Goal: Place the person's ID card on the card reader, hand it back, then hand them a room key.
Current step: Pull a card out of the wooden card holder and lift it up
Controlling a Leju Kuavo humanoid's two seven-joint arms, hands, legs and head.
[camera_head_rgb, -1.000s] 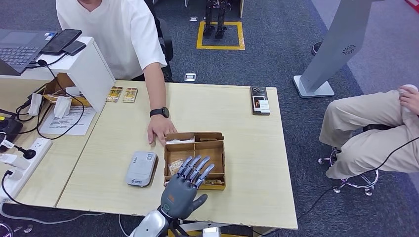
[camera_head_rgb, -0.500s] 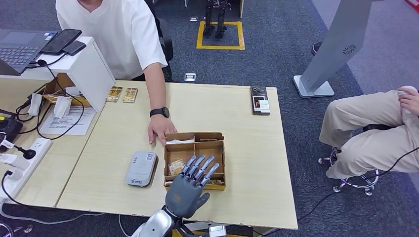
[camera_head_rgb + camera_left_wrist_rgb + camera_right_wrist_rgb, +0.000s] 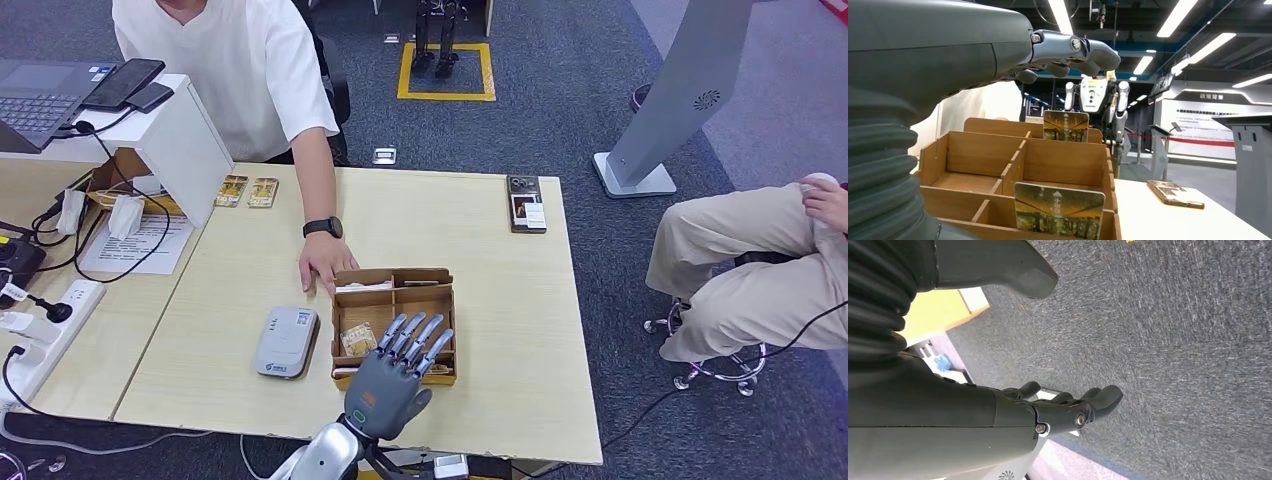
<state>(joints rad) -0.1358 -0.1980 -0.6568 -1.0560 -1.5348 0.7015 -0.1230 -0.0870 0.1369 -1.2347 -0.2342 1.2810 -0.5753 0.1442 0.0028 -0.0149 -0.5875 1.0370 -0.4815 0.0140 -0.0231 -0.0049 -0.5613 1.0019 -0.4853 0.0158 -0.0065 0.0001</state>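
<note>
My left hand (image 3: 396, 378) hovers with its fingers spread over the near side of a wooden compartment box (image 3: 392, 275), holding nothing. A gold-printed room key card (image 3: 357, 339) lies in the box's left compartment, just left of the fingers. In the left wrist view the hand (image 3: 998, 50) hangs above the box (image 3: 1063, 162), where one key card (image 3: 1059, 210) stands in the closest compartment and another (image 3: 1065, 126) at the far wall. The grey card reader (image 3: 285, 341) sits left of the box, bare on top. My right hand (image 3: 1048, 412) hangs empty over carpet.
A person in a white shirt rests a hand (image 3: 325, 265) on the table at the box's far left corner. Two gold cards (image 3: 247, 191) lie at the far edge, a phone (image 3: 526, 203) at the far right. Cables and a power strip (image 3: 40, 335) crowd the left.
My left hand has drifted a little to the right over the box's near edge, fingers still spread. The person's hand has stayed put.
</note>
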